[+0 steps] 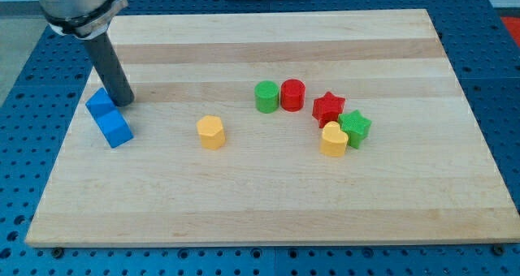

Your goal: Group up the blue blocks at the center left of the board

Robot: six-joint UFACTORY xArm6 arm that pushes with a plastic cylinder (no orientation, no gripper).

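Observation:
Two blue blocks sit together at the view's left edge of the wooden board (268,203): a blue block (100,102) at the upper left and a blue cube (114,128) just below and right of it, touching it. My tip (123,102) stands on the board right beside the upper blue block, on its right side, and just above the blue cube. The rod rises to the view's upper left.
A yellow block (211,132) lies right of the blue pair. Further right are a green cylinder (266,97), a red cylinder (292,94), a red star (328,108), a green star (355,127) and a yellow heart (332,140).

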